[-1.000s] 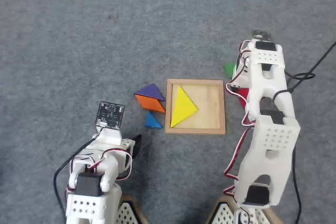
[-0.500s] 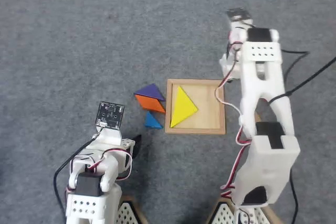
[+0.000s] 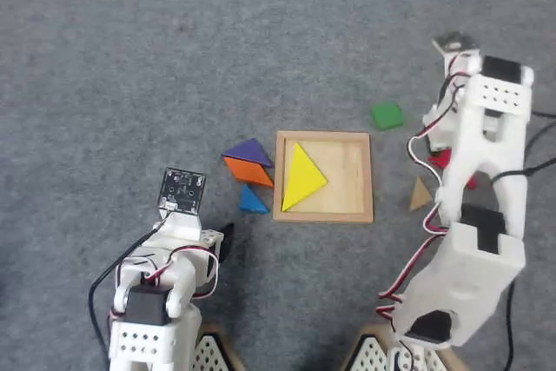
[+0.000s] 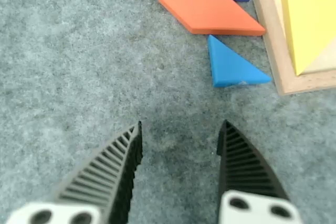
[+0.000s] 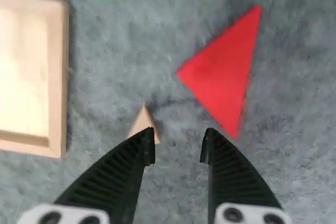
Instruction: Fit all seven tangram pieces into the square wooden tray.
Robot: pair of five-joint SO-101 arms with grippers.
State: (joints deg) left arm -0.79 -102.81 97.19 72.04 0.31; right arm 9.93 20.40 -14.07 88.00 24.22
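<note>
The square wooden tray [image 3: 360, 206] lies mid-table and holds a large yellow triangle [image 3: 302, 176]. Just left of it lie a purple triangle [image 3: 249, 151], an orange parallelogram [image 3: 249, 170] and a small blue triangle [image 3: 253, 202]. To its right are a green square [image 3: 387, 115], a small tan triangle [image 3: 420, 193] and a red triangle [image 5: 226, 74], partly under the right arm [image 3: 476, 154]. My right gripper [image 5: 178, 142] hovers open between the tan triangle [image 5: 143, 121] and the red one. My left gripper [image 4: 181, 128] is open and holds nothing, short of the blue triangle [image 4: 231, 69].
The grey felt mat [image 3: 130, 84] covers the table, with wide free room at the left and back. The right arm's body and cables overhang the strip right of the tray. The left arm's base [image 3: 152, 319] sits at the front left.
The right arm has swung from over the tray's far right corner out to the right, uncovering the green square and the tan triangle. The red triangle has moved to the right; the left arm and the other pieces have not moved.
</note>
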